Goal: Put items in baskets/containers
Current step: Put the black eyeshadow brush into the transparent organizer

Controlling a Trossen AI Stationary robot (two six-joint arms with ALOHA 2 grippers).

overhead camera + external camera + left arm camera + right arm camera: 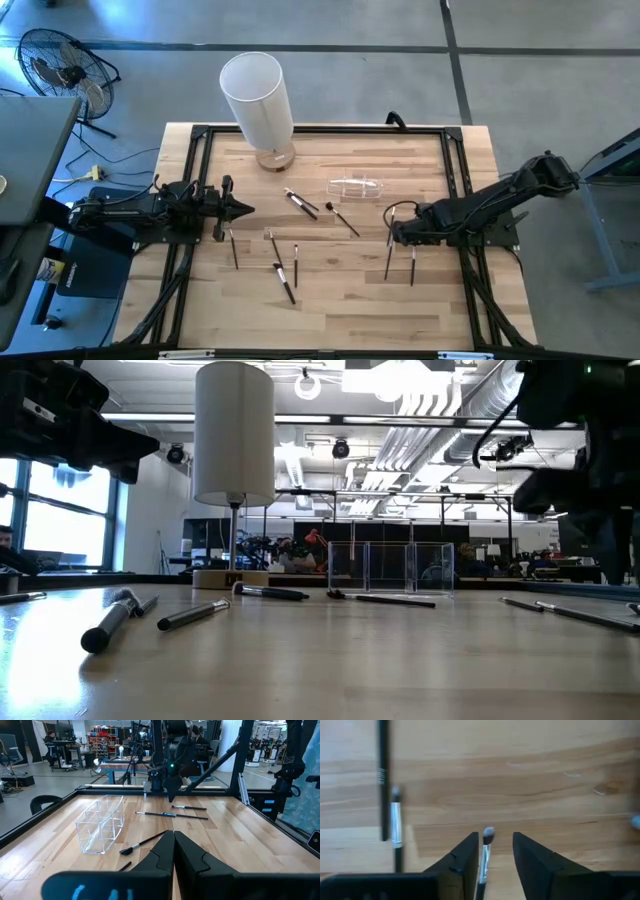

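The right gripper (493, 855) is low over the table (340, 300), and a small brush (485, 851) lies between its fingers (462, 857), with the bristle end just ahead of the tips. The fingers are parted and not yet clenched; I cannot tell if they touch the handle. To do it well, I think it should close centred on the handle, then lift straight up. The clear holder (356, 187) stands well apart, beyond the fingertips. The left gripper (173, 851) waits with fingers clenched on nothing.
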